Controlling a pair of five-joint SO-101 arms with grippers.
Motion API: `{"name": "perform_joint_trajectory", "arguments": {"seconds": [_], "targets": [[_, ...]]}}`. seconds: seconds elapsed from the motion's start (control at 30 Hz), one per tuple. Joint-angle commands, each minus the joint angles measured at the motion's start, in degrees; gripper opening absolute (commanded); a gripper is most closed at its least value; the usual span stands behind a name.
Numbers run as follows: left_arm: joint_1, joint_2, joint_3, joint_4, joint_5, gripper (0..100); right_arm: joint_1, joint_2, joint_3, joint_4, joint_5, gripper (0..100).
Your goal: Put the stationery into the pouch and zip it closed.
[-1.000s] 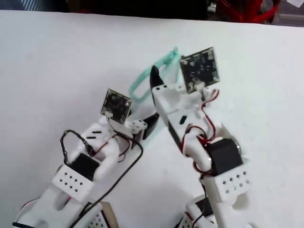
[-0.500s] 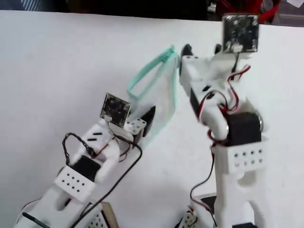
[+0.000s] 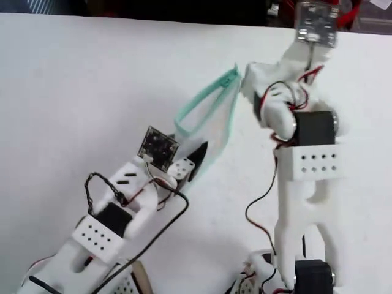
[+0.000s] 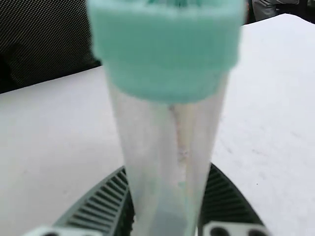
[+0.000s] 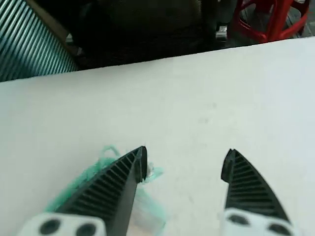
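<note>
The pouch (image 3: 211, 116) is clear plastic with a teal zip band (image 3: 202, 98) and slants up off the white table. My left gripper (image 3: 197, 158) is shut on its lower end. In the left wrist view the pouch (image 4: 170, 162) stands between my fingers (image 4: 106, 206), its teal band (image 4: 165, 46) on top. A pale slim thing (image 4: 186, 132) shows through the wall; I cannot tell what it is. My right arm (image 3: 294, 110) is raised beside the pouch's upper corner. My right gripper (image 5: 184, 164) is open, with that teal corner (image 5: 106, 157) just beside one finger.
The white table (image 3: 73, 79) ends at a dark back edge (image 3: 153, 9). A red frame (image 5: 268, 19) and dark mesh stand behind it. A black cable (image 3: 165, 214) loops off the left arm. A brown block (image 3: 139, 277) sits at the near edge.
My right arm has risen and swung back to the right, off the pouch's upper end. The pouch now stands stretched up. My left gripper has shifted slightly right, still holding it.
</note>
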Motion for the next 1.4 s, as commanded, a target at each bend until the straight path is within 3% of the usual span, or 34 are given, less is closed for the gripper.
{"name": "perform_joint_trajectory", "arguments": {"seconds": [0.0, 0.33, 0.53, 0.63, 0.77, 1.0, 1.37], "targets": [[1.01, -0.48, -0.44, -0.18, -0.53, 13, 4.53, 0.4, -2.02, 1.63, -1.67, 23.9], [1.19, -0.57, -0.79, 2.64, -0.53, 12, 11.47, 1.01, -2.02, 7.16, -11.43, 24.0], [9.63, -0.22, -0.44, 5.36, -4.92, 12, 8.04, 1.1, -5.71, 5.58, -13.71, 24.1], [10.24, -0.13, -0.35, 5.36, -5.01, 12, 4.0, 2.68, -10.37, 4.18, -13.89, 24.1], [10.15, -0.13, -0.35, 5.36, -5.19, 12, 2.51, 9.71, -17.32, 10.42, -14.15, 24.1], [10.15, -0.13, -0.44, 4.92, -5.36, 12, 6.37, 24.57, -32.18, 27.3, -14.24, 24.1], [10.15, -0.13, -0.44, 4.92, -5.45, 12, 5.23, 38.81, -43.34, 29.14, -17.05, 24.1]]}}
